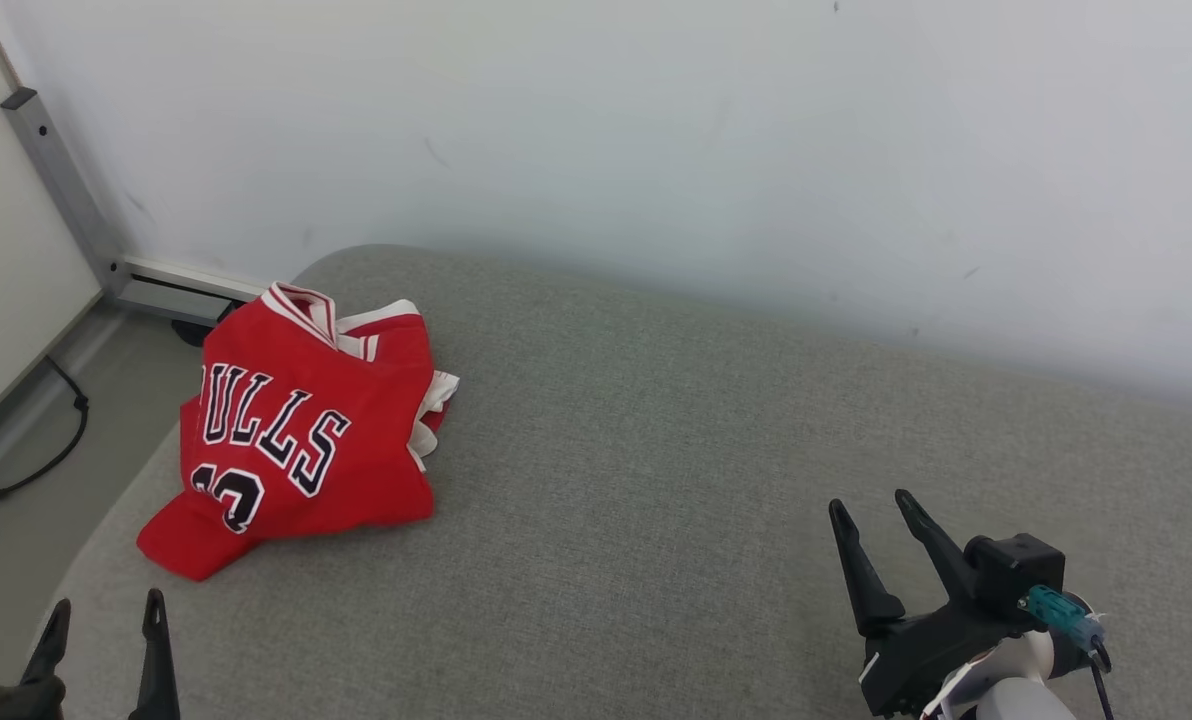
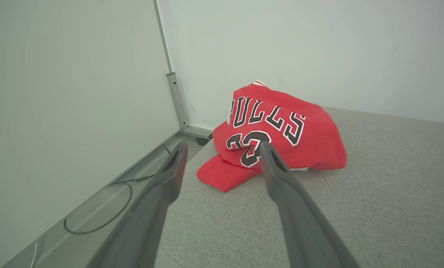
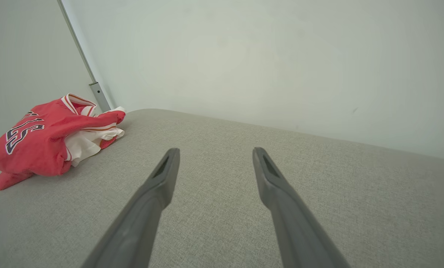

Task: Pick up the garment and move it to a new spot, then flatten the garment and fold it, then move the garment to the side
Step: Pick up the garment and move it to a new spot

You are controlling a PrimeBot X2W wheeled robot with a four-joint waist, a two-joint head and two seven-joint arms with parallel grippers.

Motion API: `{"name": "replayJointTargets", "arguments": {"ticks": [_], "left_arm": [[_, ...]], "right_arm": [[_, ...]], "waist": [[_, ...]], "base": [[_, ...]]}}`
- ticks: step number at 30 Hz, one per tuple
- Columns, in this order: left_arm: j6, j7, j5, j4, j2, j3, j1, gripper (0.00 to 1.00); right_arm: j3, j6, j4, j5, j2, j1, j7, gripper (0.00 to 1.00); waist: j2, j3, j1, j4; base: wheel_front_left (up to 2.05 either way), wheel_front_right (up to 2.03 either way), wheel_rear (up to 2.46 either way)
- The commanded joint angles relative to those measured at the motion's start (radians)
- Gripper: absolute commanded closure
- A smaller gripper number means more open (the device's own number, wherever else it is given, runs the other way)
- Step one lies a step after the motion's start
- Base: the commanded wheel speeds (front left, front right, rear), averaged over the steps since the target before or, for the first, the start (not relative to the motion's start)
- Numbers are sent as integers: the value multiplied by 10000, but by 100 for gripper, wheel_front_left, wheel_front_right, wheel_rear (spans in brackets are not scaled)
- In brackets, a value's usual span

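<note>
Lying in a crumpled heap, the red jersey (image 1: 296,440) is sitting near the left end of the grey padded surface (image 1: 676,450), close to its rounded edge and not far from the pale wall (image 1: 656,120) behind. Its lettering is facing up, the white lining is spilling out on the side toward the middle, and one red corner is poking out toward the front edge. Both claws are hovering with their two dark fingers spread wide and nothing between them. The left gripper (image 1: 106,600) is hanging low at the near left corner, just short of the jersey and pointing at it, while the right gripper (image 1: 868,500) is hovering well apart from it over bare fabric on the right. From how things are lying, I am judging that the job is barely starting: the jersey is not yet lifted, not yet carried to a new spot, and plainly neither flattened nor folded. Everything is remaining to do: the pick-up, the move, the smoothing out, the fold and the final shift to the side. The left gripper is looking best placed for the first grab.
</note>
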Motion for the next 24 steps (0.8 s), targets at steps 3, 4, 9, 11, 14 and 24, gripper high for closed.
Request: {"name": "replayJointTargets", "arguments": {"ticks": [3,4,9,11,14,24], "left_arm": [[23,28,-65,-51,105,15,107,0],[59,40,-61,-80,121,0,109,0],[97,64,-97,-147,152,-23,168,0],[120,64,-120,-167,157,-18,191,0],[162,69,-151,-182,164,-12,227,0],[274,-35,-284,-156,107,59,-234,0]], "right_arm": [[155,-3,30,163,-59,-40,-49,0],[244,-3,55,218,-59,-46,-60,0],[354,-3,88,269,-59,-44,-77,0],[388,-3,97,280,-59,-55,-83,0],[433,-3,114,291,-59,-63,-90,0],[490,-3,147,262,-59,-58,-94,0]], "waist": [[0,-106,0,344],[0,-125,0,426],[0,-172,0,545],[0,-189,0,562],[0,-205,0,562],[0,-197,0,439]], "base": [[0,0,0],[0,0,0],[0,0,0],[0,0,0],[0,0,0],[0,0,0]]}}
